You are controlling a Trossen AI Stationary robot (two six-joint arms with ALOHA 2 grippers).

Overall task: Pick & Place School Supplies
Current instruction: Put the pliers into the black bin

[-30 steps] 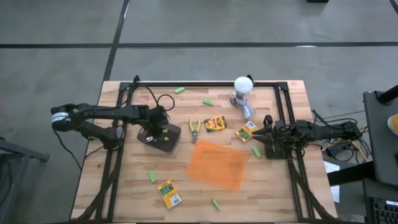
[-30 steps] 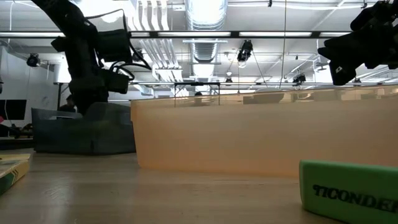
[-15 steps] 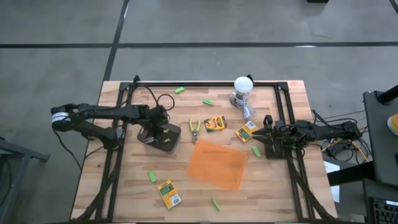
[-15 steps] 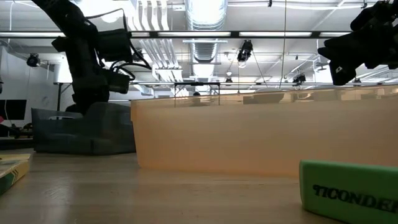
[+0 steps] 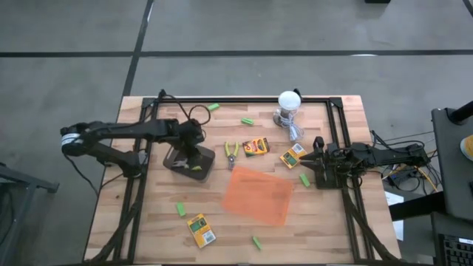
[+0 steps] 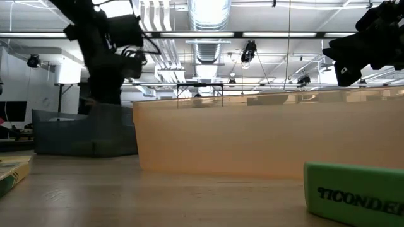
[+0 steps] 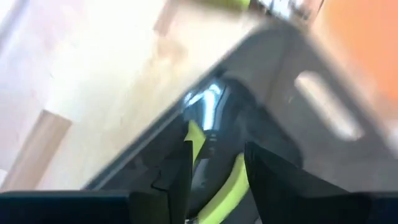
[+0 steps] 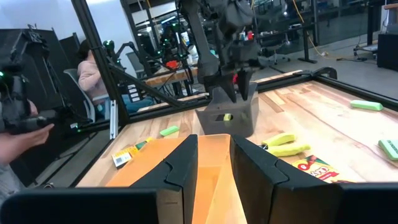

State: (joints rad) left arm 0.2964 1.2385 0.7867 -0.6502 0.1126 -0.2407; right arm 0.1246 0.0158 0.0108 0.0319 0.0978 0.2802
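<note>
My left gripper (image 5: 191, 153) hangs open just above a dark bin (image 5: 190, 160). In the left wrist view a yellow-green handled tool (image 7: 198, 142) lies in that bin, below the gap between my fingers (image 7: 217, 171). A second yellow-handled tool (image 5: 231, 151) lies on the wood beside a crayon box (image 5: 256, 146). Two more crayon boxes (image 5: 293, 156) (image 5: 200, 230) and several green pieces (image 5: 180, 210) are scattered on the table. My right gripper (image 5: 315, 165) waits open and level at the right, over the table.
An orange translucent tray (image 5: 259, 194) lies in the middle of the table. A white lamp (image 5: 289, 103) with its cable stands at the far edge. A black frame (image 5: 336, 125) borders the work area. A person (image 8: 93, 74) sits beyond the table.
My left gripper has risen out of the dark bin and now stands clear above it. The yellow-green tool stays in the bin.
</note>
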